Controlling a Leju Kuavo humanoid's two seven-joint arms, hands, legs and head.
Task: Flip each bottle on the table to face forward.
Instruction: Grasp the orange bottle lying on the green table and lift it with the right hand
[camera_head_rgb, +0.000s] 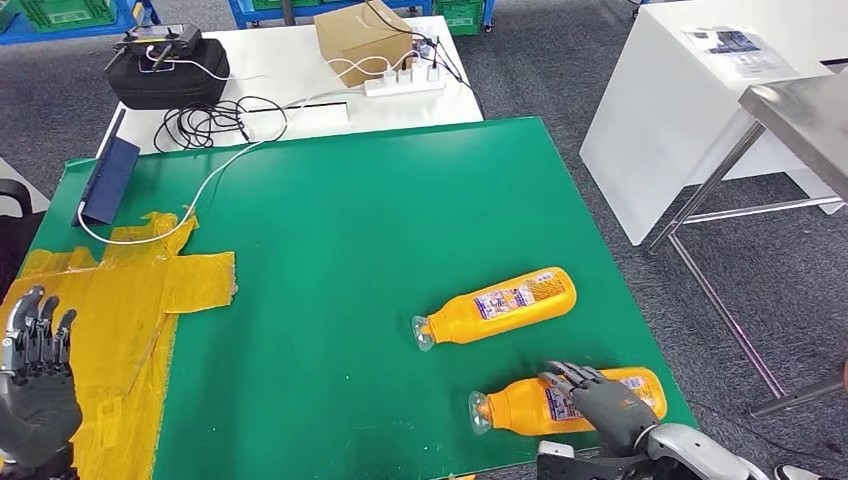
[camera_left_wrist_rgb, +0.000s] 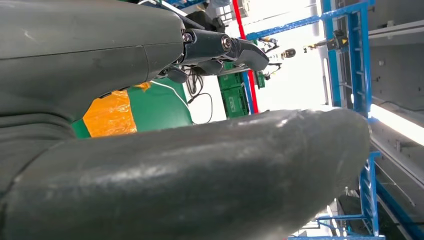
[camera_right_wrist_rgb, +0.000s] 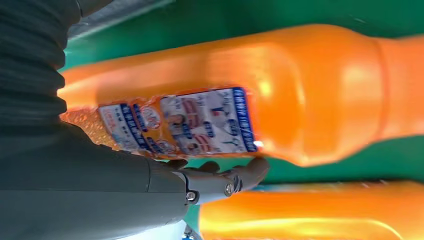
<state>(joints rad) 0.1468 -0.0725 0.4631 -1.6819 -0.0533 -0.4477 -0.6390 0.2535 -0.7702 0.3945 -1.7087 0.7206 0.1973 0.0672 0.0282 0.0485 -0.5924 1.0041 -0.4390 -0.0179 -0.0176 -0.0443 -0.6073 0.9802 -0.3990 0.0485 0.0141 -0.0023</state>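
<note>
Down at the near edge of the green surface (camera_head_rgb: 330, 240), the right robot hand (camera_head_rgb: 600, 400) lay palm-down across the near orange plastic bottle with a printed label (camera_head_rgb: 570, 402), its dark fingers (camera_head_rgb: 570, 378) draped over the label and touching it; whether they actually gripped the bottle could not be told. In the right wrist view, a fingertip (camera_right_wrist_rgb: 250, 172) rested at the lower edge of that label. The left robot hand (camera_head_rgb: 35, 365) hovered well apart from it, above the crinkled yellow tape patch (camera_head_rgb: 120, 300), fingers apart and upright, holding nothing.

Just beyond the right robot hand lay the second orange plastic bottle (camera_head_rgb: 497, 306), on its side, label up, cap pointing the same way as the near one. Further off, past the green mat, a white table (camera_head_rgb: 290, 80) carried a black bag (camera_head_rgb: 168, 70), a brown cardboard box (camera_head_rgb: 362, 40), a white power strip (camera_head_rgb: 405, 82) and looped cables. Grey carpet (camera_head_rgb: 560, 70) surrounded everything, with a white cabinet (camera_head_rgb: 680, 110) and a steel-legged bench (camera_head_rgb: 800, 120) off beyond the right robot hand's side.
</note>
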